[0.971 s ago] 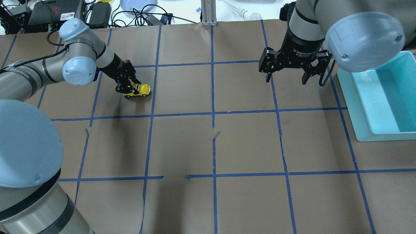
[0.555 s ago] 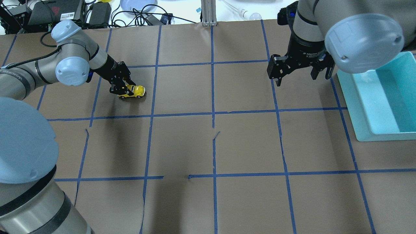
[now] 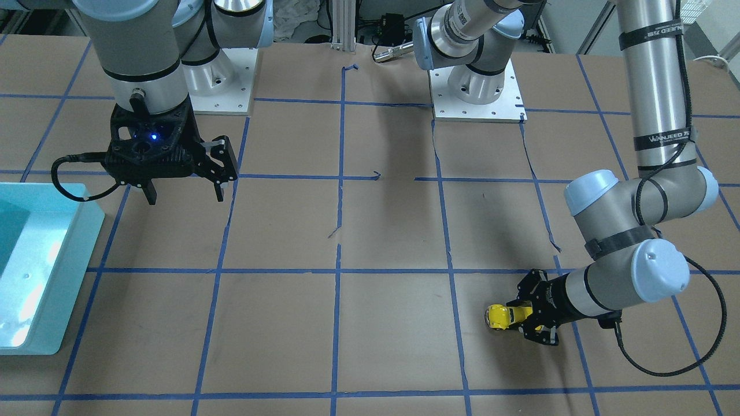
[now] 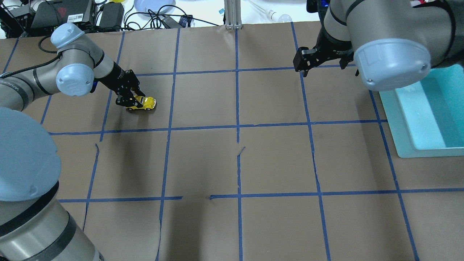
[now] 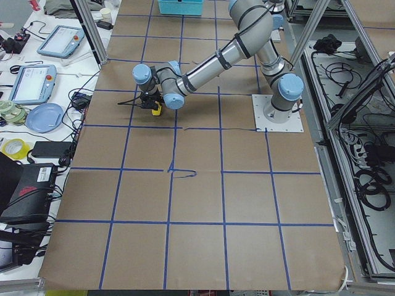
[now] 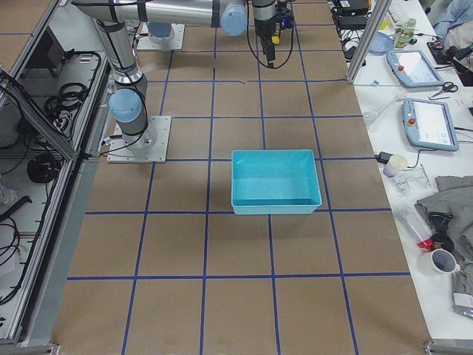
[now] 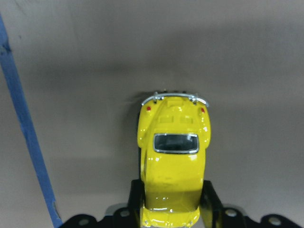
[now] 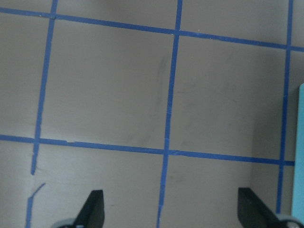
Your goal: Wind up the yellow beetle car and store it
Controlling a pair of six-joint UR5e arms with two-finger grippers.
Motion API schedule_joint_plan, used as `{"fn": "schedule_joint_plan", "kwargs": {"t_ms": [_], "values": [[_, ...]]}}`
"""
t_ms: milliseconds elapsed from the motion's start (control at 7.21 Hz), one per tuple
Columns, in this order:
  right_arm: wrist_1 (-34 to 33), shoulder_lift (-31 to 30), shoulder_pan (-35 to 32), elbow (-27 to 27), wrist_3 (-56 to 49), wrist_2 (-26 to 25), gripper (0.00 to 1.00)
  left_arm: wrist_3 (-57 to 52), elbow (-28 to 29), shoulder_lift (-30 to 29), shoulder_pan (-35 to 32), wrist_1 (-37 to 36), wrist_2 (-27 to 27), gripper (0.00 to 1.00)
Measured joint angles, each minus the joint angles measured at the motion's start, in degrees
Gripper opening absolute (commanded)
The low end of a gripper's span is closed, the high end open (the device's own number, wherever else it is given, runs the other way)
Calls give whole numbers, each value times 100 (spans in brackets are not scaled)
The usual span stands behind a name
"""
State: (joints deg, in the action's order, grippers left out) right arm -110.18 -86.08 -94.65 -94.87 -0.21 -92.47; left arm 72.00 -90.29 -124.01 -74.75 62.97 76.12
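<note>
Clearly the job is at an early stage. In the front-facing view the left gripper (image 3: 518, 318) is clamped on one end of the yellow beetle car (image 3: 499, 317), which sits on the paper-covered worktop (image 3: 381, 242) toward the operators' edge, on the robot's left side. The right gripper (image 3: 185, 196) hangs with its jaws spread and nothing between them, near the teal bin (image 3: 52, 188) at the opposite end. A band on the left arm reads roughly "WANJEED".

From overhead the car rests wheels-down inside one taped square, well apart from the bin at the right-hand edge; no car lies in the bin.

The left side view shows only a yellow speck at the near arm's tip. The right side view shows the bin interior with no car in it.

The left wrist camera looks down on the car's roof and chromed bumper, black fingers pressing both flanks — a firm hold. I can read no badge on it.

The right wrist camera shows two parted fingertips over bare paper and blue tape.

So grasping looks done; winding seems underway at best, and storing remains — my reading only.
</note>
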Motion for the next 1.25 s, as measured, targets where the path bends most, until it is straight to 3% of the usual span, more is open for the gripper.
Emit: {"fn": "schedule_joint_plan", "kwargs": {"t_ms": [278, 416, 833, 1110, 1249], "values": [[-29, -4, 1, -36, 1298, 801, 100, -109, -7, 0, 36, 3, 18, 0], [93, -24, 1, -36, 1516, 929, 100, -154, -24, -2, 87, 4, 16, 62], [886, -59, 2, 46, 795, 595, 100, 191, -22, 31, 139, -26, -3, 73], [1065, -59, 0, 58, 284, 383, 100, 436, -6, 196, 8, -32, 26, 73], [1070, -59, 0, 59, 235, 253, 100, 448, 3, 351, -128, -7, 154, 67]]}}
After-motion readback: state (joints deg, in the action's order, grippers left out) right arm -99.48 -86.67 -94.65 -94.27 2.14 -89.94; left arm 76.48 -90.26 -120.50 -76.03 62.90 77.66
